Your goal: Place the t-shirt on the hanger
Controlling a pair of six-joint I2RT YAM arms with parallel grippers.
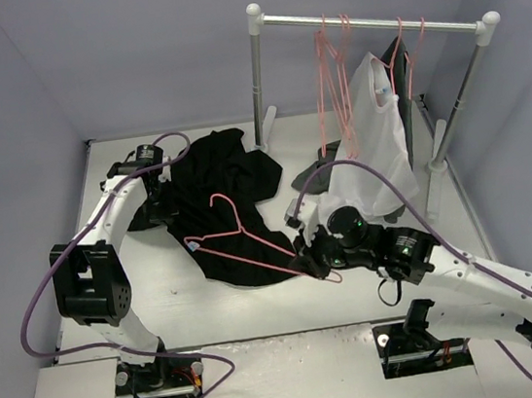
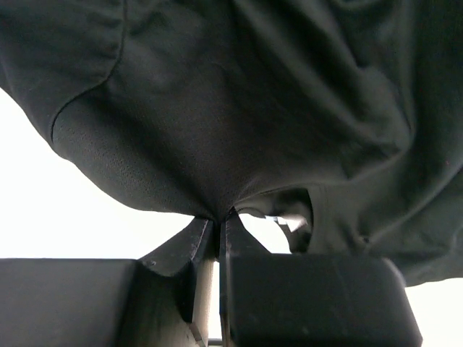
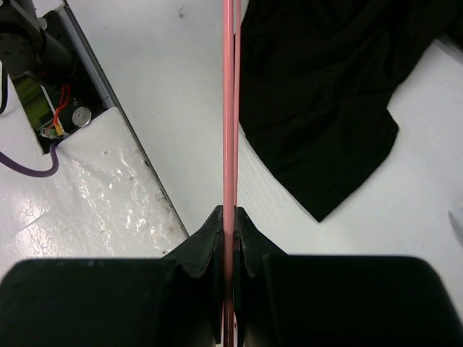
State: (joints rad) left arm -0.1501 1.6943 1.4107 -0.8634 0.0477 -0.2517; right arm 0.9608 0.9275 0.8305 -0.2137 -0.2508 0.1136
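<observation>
The black t-shirt point(image 1: 222, 200) lies crumpled on the white table, left of centre. My left gripper point(image 1: 161, 205) is shut on a fold of the t-shirt's left edge; in the left wrist view the fabric point(image 2: 239, 108) bunches up from between the closed jaws point(image 2: 219, 220). A pink wire hanger point(image 1: 242, 236) lies over the t-shirt, hook pointing up. My right gripper point(image 1: 309, 260) is shut on the hanger's right corner; in the right wrist view the pink wire point(image 3: 229, 108) runs straight up from the closed jaws point(image 3: 228, 217), with the t-shirt point(image 3: 318, 94) to its right.
A white clothes rail point(image 1: 371, 26) stands at the back right with several pink hangers point(image 1: 336, 72), a white garment point(image 1: 375, 135) and a dark garment point(image 1: 398, 69) on it. The rail's base post point(image 1: 256, 73) stands just behind the t-shirt. Grey walls enclose the table.
</observation>
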